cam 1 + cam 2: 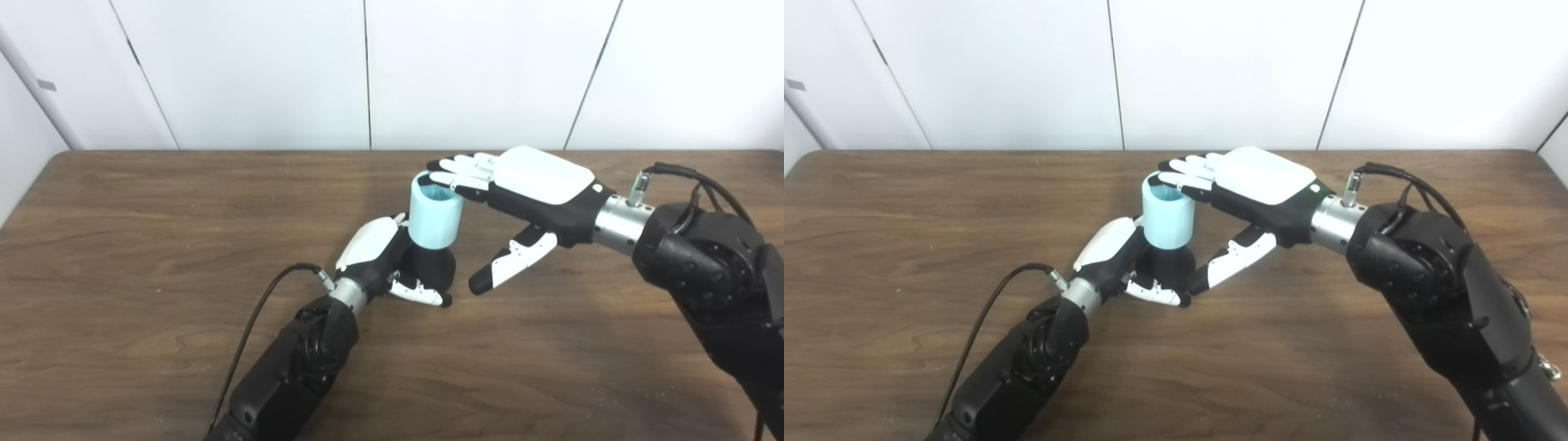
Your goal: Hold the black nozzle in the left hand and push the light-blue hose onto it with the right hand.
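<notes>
The black nozzle [433, 264] stands upright on the wooden table [122, 245], wrapped by my left hand [383, 257], whose fingers close around its base. The light-blue hose [435, 211], a short open cylinder, sits upright on top of the nozzle. My right hand [527, 190] hovers flat over the hose from the right, its fingers [459, 171] stretched across the hose's upper rim and its thumb [511, 260] hanging apart below. In the right eye view the hose [1168, 217] and nozzle [1167, 263] show the same stacking.
A black cable [257, 318] runs from my left wrist toward the front edge. White wall panels [367, 67] stand behind the table's back edge. Bare wood lies left and right of the hands.
</notes>
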### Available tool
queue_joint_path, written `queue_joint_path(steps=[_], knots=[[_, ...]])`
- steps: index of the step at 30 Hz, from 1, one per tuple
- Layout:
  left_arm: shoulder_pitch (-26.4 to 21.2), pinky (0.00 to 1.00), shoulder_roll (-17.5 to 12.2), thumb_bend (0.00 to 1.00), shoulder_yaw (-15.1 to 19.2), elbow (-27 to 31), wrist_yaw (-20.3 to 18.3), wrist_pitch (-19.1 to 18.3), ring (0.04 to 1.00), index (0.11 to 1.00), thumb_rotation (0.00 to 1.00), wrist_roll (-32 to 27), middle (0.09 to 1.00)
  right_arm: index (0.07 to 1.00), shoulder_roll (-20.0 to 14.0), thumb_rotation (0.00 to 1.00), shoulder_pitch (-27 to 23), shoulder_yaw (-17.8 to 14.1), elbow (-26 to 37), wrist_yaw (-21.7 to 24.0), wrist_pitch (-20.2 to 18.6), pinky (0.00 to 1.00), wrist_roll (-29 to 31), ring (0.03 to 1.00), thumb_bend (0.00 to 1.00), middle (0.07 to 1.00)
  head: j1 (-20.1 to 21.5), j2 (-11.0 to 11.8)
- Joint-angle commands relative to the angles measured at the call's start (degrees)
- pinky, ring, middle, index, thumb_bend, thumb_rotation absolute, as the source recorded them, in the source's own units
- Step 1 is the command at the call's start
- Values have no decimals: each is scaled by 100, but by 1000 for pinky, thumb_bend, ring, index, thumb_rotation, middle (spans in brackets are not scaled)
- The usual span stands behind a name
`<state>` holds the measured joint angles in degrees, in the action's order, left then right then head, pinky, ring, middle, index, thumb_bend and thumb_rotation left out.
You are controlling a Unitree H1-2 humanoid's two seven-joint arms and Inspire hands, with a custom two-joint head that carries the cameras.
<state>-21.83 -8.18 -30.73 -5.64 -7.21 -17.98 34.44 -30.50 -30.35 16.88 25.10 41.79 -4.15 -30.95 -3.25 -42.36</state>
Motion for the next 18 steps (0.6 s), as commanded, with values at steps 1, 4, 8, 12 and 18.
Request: queue_joint_path(steps=[1,4,8,12,18], knots=[[499,1000,-164,520,-293,-828,-695,-549,1000,480,41,84,870,959,-17,1000,-198,-78,89,-117,90,973,-16,1000,684,1000,-6,-5],[483,1000,-169,520,-298,-822,-702,-565,1000,480,41,78,870,959,19,1000,-191,-47,21,-148,154,971,-33,1000,684,1000,-14,2],[490,1000,-169,520,-300,-795,-699,-579,1000,480,41,61,870,960,47,1000,-271,-53,22,-134,162,982,14,1000,683,1000,-39,2],[490,1000,-179,520,-312,-827,-693,-567,1000,480,41,63,871,961,45,1000,-407,-136,51,-152,153,995,59,1000,685,1000,-16,9],[467,1000,-175,521,-328,-820,-723,-615,1000,480,41,66,871,963,86,1000,-437,-286,75,-376,263,1000,-32,1000,687,1000,-4,17]])
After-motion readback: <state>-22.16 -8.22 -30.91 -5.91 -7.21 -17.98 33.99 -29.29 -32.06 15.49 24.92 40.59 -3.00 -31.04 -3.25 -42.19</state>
